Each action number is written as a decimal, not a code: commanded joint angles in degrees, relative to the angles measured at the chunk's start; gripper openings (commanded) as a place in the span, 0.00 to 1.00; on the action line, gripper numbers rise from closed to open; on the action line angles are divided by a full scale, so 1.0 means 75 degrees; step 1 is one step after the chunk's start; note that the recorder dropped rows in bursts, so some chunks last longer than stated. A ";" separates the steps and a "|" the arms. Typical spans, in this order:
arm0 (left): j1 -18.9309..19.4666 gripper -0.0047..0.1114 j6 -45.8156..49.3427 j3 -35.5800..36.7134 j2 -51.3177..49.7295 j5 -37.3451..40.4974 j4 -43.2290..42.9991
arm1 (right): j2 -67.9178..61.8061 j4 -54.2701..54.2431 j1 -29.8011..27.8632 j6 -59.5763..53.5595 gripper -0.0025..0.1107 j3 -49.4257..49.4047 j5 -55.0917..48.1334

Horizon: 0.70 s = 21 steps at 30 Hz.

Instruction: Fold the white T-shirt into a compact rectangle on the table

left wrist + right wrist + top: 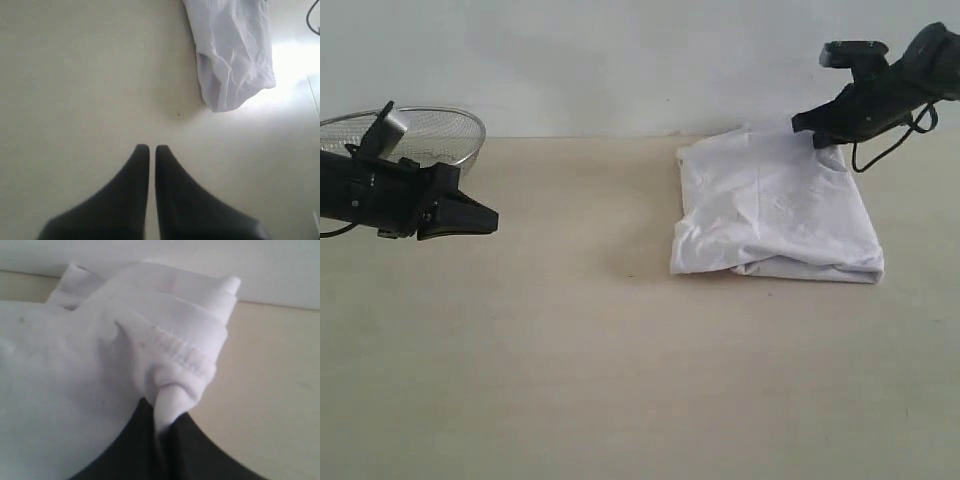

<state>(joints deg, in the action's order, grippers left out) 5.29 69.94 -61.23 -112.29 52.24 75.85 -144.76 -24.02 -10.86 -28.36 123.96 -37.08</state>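
Currently white T-shirt [775,205] lies folded near far right edge of table [570,350]. Right gripper [803,125] pinched tight on bunched hem at shirt's far corner. Left gripper [149,150] closed, empty, over table's left side. Advice: carry pinched edge low, align edges, then release.

Matte black left gripper [492,218], tapered fingers [140,167], black right arm [885,100], looping cable [895,145]

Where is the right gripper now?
The right gripper is at the exterior view's right, pinching the hem at the top-right corner of the white T-shirt.
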 commanded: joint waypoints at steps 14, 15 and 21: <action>0.0028 0.08 0.0970 -0.0367 0.0427 -0.0858 0.0195 | 0.1769 0.1673 -0.0074 0.1110 0.02 0.0800 -0.2461; 0.0028 0.08 0.1049 -0.0367 0.0539 -0.0789 0.0195 | 0.1937 0.1673 -0.0074 0.1095 0.02 0.0800 -0.2770; 0.0028 0.08 0.1316 0.0417 0.1795 -0.0297 0.0807 | 0.3985 0.0050 -0.0058 0.0918 0.02 -0.0262 -0.4384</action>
<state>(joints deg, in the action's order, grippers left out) 5.29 78.59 -61.18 -102.18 48.46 79.54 -120.85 -18.07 -10.88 -20.80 126.52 -68.31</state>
